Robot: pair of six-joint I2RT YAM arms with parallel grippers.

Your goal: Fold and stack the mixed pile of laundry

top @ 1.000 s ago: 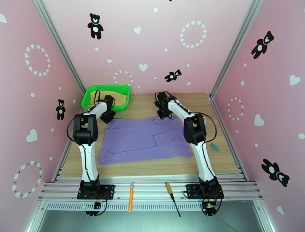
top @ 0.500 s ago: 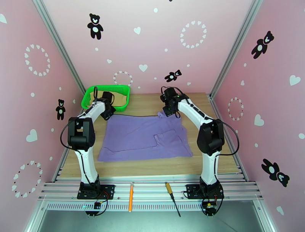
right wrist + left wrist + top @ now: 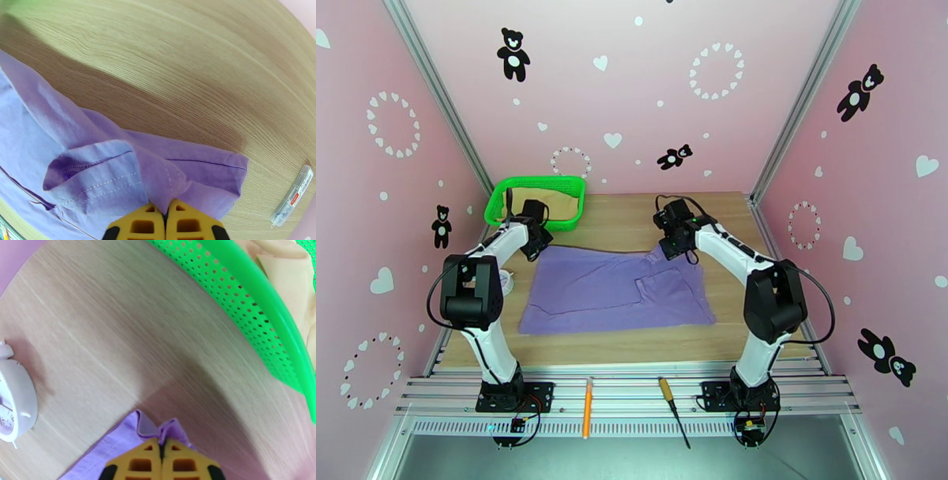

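From above, the lavender-purple cloth shirt [image 3: 620,288] lies spread on the wood-grain bench [image 3: 632,217], just nearer than the green plastic mesh basket [image 3: 499,207], which holds the tan-beige cloth garment [image 3: 561,204]. Neither looks folded, and nothing is stacked. Left wrist: left jaws clenched on the shirt corner beside the basket. Right wrist: right jaws pinching its bunched edge, farther from the basket. Pink bear-stickered walls [image 3: 648,95] surround the bench.

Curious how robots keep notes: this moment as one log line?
left gripper: shut on purple shirt, far-left corner | right gripper: shut on its far-right fold | tan garment: in green basket
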